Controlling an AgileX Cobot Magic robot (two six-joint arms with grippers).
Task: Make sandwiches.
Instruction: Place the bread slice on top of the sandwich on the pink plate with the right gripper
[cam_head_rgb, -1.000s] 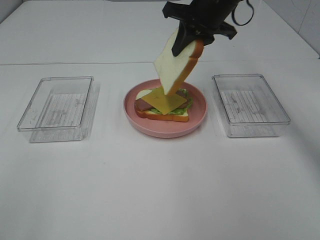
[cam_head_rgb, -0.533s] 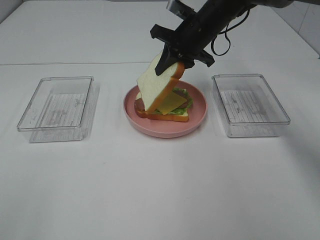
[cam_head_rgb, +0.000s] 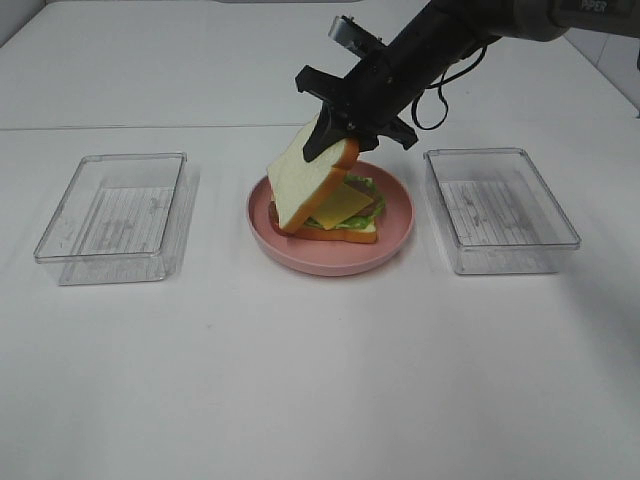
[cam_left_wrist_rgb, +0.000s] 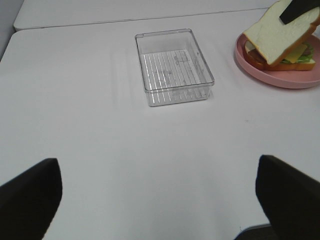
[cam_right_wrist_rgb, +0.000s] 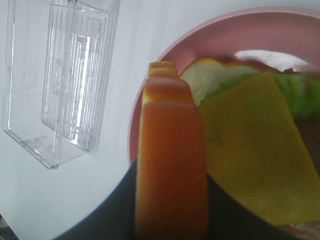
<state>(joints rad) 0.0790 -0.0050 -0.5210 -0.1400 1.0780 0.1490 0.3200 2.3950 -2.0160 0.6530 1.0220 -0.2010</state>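
On the pink plate (cam_head_rgb: 398, 238) lies a sandwich stack (cam_head_rgb: 345, 215): bottom bread slice, green lettuce (cam_right_wrist_rgb: 300, 97), a brownish strip and yellow cheese (cam_right_wrist_rgb: 250, 155) on top. My right gripper (cam_head_rgb: 335, 140) is shut on the crust of a white bread slice (cam_head_rgb: 303, 180), reaching in from the back right. The slice hangs steeply tilted over the stack, its lower edge down at the stack's left side. In the right wrist view the orange crust (cam_right_wrist_rgb: 170, 165) sits between the dark fingers (cam_right_wrist_rgb: 225, 212). My left gripper (cam_left_wrist_rgb: 160, 200) is open over bare table, far from the plate (cam_left_wrist_rgb: 280, 77).
An empty clear plastic tray (cam_head_rgb: 115, 215) stands left of the plate and a second one (cam_head_rgb: 500, 210) right of it. The left wrist view shows the left tray (cam_left_wrist_rgb: 172, 67) ahead of the open fingers (cam_left_wrist_rgb: 27, 195). White tabletop surrounds everything.
The right gripper has carried the bread slice down and to the left, from above the plate to leaning over the stack. The left gripper has not changed.
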